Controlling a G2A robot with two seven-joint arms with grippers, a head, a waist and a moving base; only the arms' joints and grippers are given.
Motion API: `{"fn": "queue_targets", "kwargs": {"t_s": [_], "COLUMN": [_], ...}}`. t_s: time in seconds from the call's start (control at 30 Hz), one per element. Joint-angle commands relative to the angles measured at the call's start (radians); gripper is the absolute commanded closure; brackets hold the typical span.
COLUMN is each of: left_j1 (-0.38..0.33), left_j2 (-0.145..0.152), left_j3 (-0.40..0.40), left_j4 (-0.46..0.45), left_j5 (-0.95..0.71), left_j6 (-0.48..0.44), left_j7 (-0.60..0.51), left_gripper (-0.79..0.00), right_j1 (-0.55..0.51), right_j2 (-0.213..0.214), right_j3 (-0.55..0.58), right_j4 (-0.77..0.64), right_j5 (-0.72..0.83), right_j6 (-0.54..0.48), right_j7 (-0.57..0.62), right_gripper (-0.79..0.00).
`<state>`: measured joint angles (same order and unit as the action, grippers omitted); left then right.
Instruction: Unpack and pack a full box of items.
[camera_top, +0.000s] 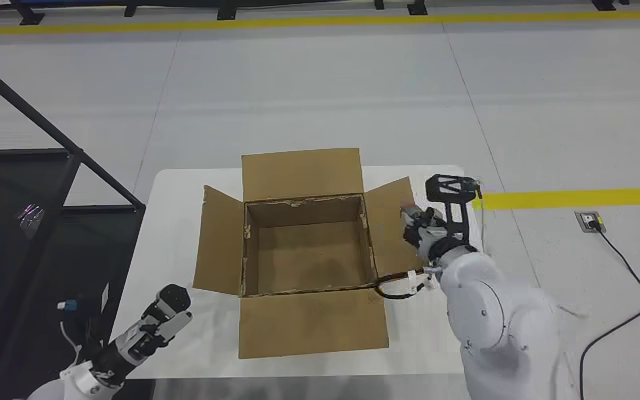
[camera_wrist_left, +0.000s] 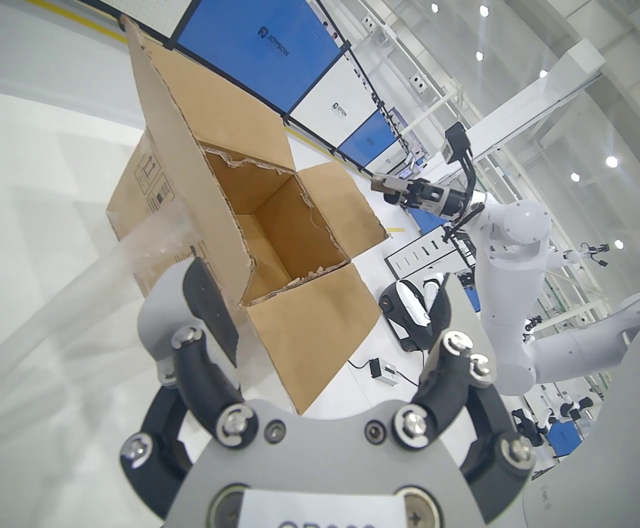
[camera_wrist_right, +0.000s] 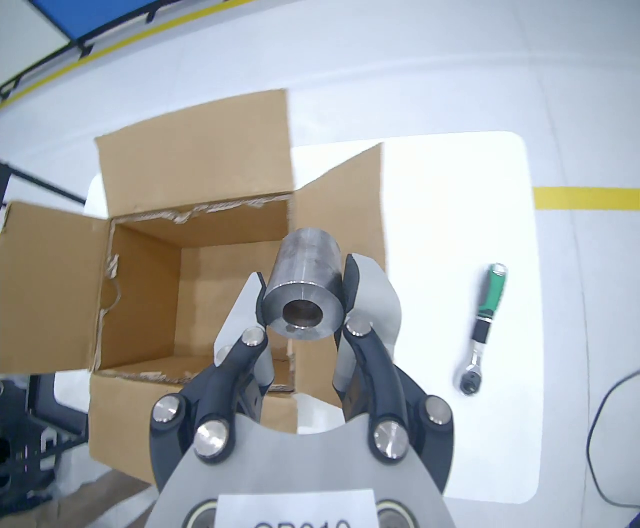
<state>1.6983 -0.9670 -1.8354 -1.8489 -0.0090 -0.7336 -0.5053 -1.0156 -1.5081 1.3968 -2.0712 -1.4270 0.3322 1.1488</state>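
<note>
At the centre of the top view, a white table (camera_top: 172, 230) with rounded corners stands on a pale floor (camera_top: 300, 90). One yellow line (camera_top: 300, 20) runs along the upper edge of the frame, and a yellow stripe (camera_top: 560, 198) enters from the right edge. A black frame (camera_top: 40, 180) occupies the left edge.

One cardboard box (camera_top: 305, 255) sits mid-table with all four flaps folded outward. Its interior shows bare cardboard walls and bottom, though the near wall may hide a strip of the bottom.

The right gripper (camera_wrist_right: 306, 287), just right of centre in the top view (camera_top: 412, 222), is clamped on one metal cylinder (camera_wrist_right: 307, 260). The cylinder is bored through its axis and is held above the outer edge of the box's right-hand flap.

One ratchet wrench (camera_wrist_right: 482, 327) with a green handle lies flat on bare tabletop beyond that flap, apart from the box.

The left gripper (camera_wrist_left: 320, 285), at the lower left of the top view (camera_top: 175, 300), has its fingers spread and nothing between them. It faces the box from beside the left flap.
</note>
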Motion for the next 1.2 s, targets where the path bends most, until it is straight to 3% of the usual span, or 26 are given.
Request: {"fn": "queue_targets", "kwargs": {"t_s": [0.0,0.1,0.23,0.37,0.53,1.17], "left_j1": [-0.004,-0.011,-0.020,-0.024,-0.018,-0.022], "left_j2": [0.000,0.000,0.000,0.000,-0.001,-0.004], "left_j3": [0.001,0.005,0.012,0.015,0.006,0.011], "left_j4": [0.001,0.001,0.003,0.013,0.025,0.014], "left_j5": [-0.001,-0.002,-0.003,-0.005,-0.017,0.003], "left_j6": [0.002,0.003,0.005,0.006,-0.002,0.011], "left_j7": [-0.002,-0.007,-0.014,-0.012,-0.004,-0.002], "left_gripper": [-0.785,-0.785,-0.785,-0.785,-0.785,-0.785], "right_j1": [-0.005,0.031,0.140,0.256,0.345,0.441], "right_j2": [0.003,0.009,0.019,0.028,0.035,0.042], "right_j3": [0.047,0.108,0.176,0.165,0.162,0.106], "right_j4": [0.013,0.106,0.349,0.617,0.841,1.097], "right_j5": [-0.009,-0.005,0.050,0.003,0.006,0.003], "right_j6": [0.015,0.005,-0.062,-0.125,-0.176,-0.165], "right_j7": [0.011,0.072,0.159,0.214,0.201,0.147], "right_gripper": [0.000,0.000,0.000,0.000,0.000,0.000]}}
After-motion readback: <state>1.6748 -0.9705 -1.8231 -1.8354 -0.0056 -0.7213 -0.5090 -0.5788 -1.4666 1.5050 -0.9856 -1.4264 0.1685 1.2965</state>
